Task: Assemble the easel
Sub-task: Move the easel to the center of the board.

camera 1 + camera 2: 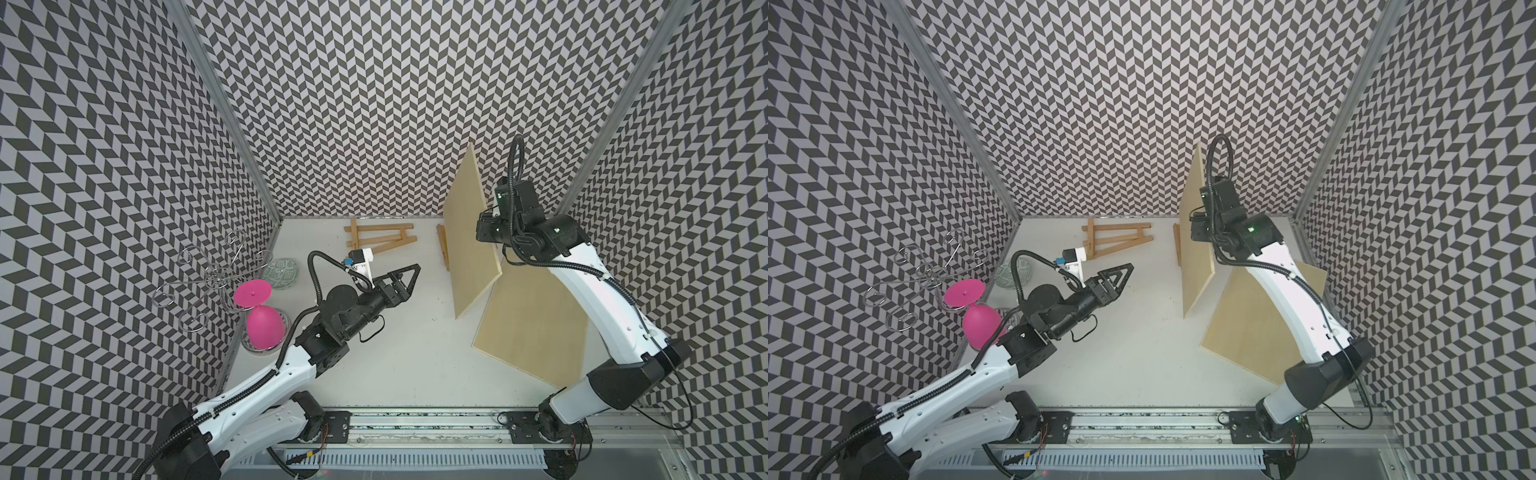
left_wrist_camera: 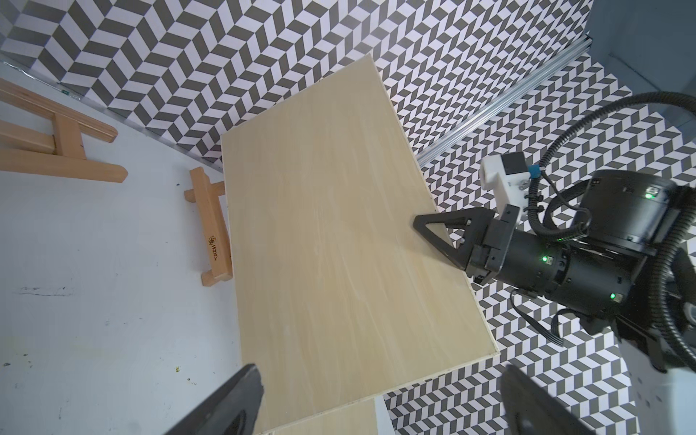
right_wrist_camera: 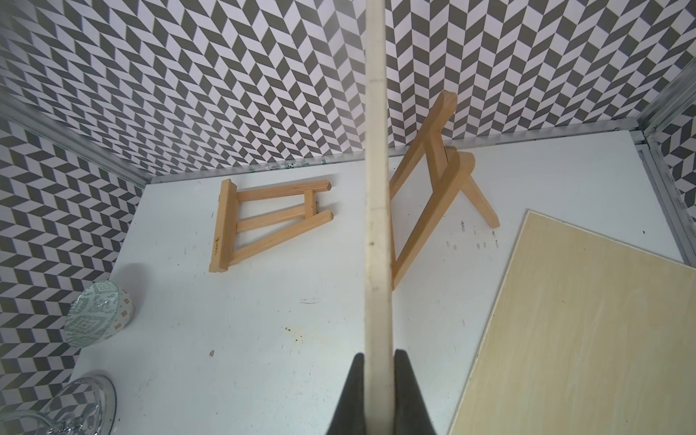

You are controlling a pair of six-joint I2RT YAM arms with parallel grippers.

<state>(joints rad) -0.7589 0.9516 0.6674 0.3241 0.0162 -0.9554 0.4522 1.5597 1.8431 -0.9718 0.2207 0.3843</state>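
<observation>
Our right gripper (image 3: 379, 376) pinched a plywood board (image 3: 376, 188) upright beside the standing easel (image 3: 432, 214); our left gripper (image 1: 411, 272) hung open. We feared the board could swing and topple the easel.

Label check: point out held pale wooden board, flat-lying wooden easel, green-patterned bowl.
held pale wooden board (image 2: 339, 233): left wrist view, face centre.
flat-lying wooden easel (image 3: 269, 220): right wrist view, middle crossbar.
green-patterned bowl (image 3: 99, 318): right wrist view, side wall.
</observation>
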